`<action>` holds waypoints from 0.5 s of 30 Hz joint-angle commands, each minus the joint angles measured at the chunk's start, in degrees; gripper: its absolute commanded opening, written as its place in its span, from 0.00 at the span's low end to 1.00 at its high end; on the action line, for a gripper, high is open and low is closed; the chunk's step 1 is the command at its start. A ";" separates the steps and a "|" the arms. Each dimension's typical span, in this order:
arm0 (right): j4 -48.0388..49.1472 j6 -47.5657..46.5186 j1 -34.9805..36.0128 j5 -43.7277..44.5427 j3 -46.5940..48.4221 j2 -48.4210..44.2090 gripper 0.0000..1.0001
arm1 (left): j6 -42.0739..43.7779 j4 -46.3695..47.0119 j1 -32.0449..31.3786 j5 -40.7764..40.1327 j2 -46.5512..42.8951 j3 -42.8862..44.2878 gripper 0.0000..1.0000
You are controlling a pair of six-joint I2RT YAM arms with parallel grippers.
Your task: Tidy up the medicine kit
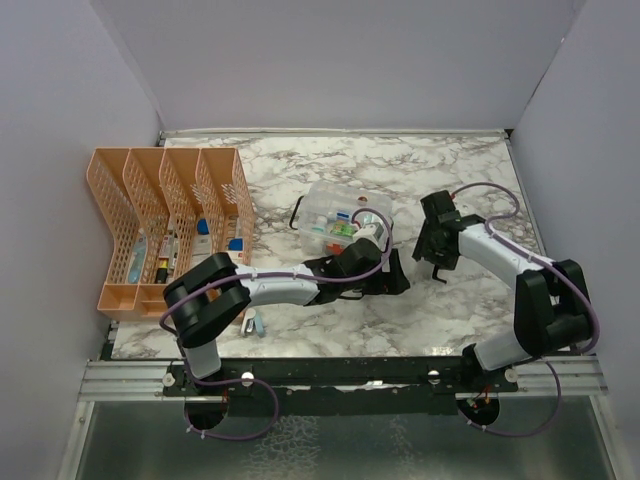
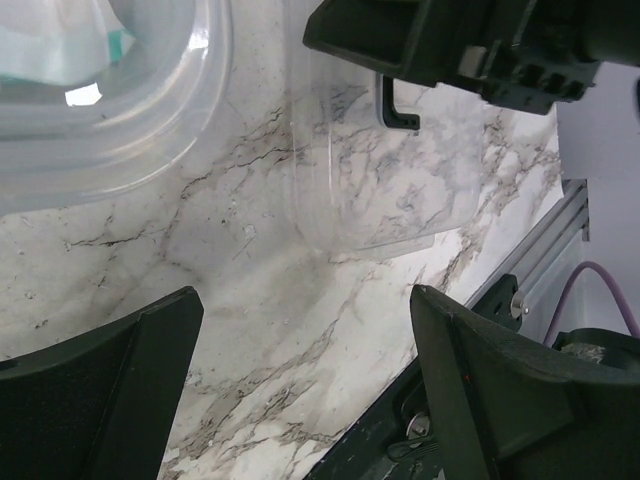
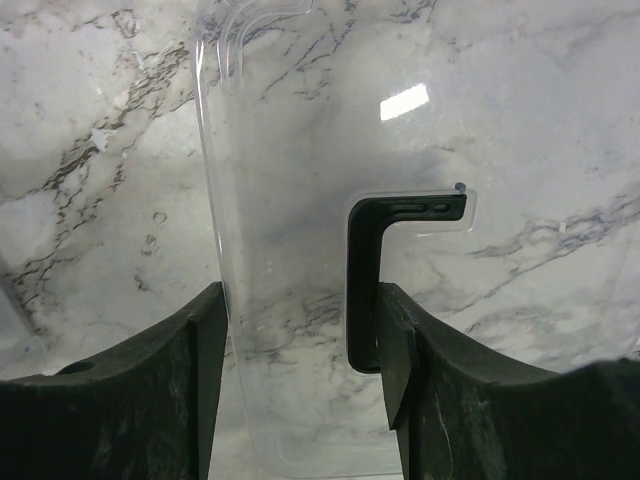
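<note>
The medicine kit, a small clear box, stands open mid-table with small packets inside; its rounded corner shows in the left wrist view. My right gripper is shut on the kit's clear lid, one finger at the lid's edge and the other against its black handle. In the left wrist view the right gripper holds the lid roughly flat just above the marble. In the top view the right gripper is right of the kit. My left gripper is open and empty, just in front of the kit.
An orange lattice desk organizer with several items stands at the table's left. A small pale object lies near the left arm's base. The metal rail runs along the near edge. Walls close off the back and both sides.
</note>
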 commanded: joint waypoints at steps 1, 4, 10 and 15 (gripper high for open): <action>0.17 2.37 -0.08 -7.77 -1.26 -4.17 0.45 | 1.11 2.18 -0.22 2.39 1.73 1.41 0.88; 0.25 2.59 -0.08 -10.10 -1.84 -5.67 0.45 | 1.02 2.79 -0.19 2.66 2.33 1.71 0.88; 0.52 3.19 -0.08 -12.60 -2.92 -7.19 0.45 | -0.51 4.57 -0.20 4.18 4.05 2.44 0.86; 0.67 3.70 -0.12 -14.26 -3.14 -8.22 0.45 | -2.69 5.54 -0.27 5.66 5.42 3.23 0.84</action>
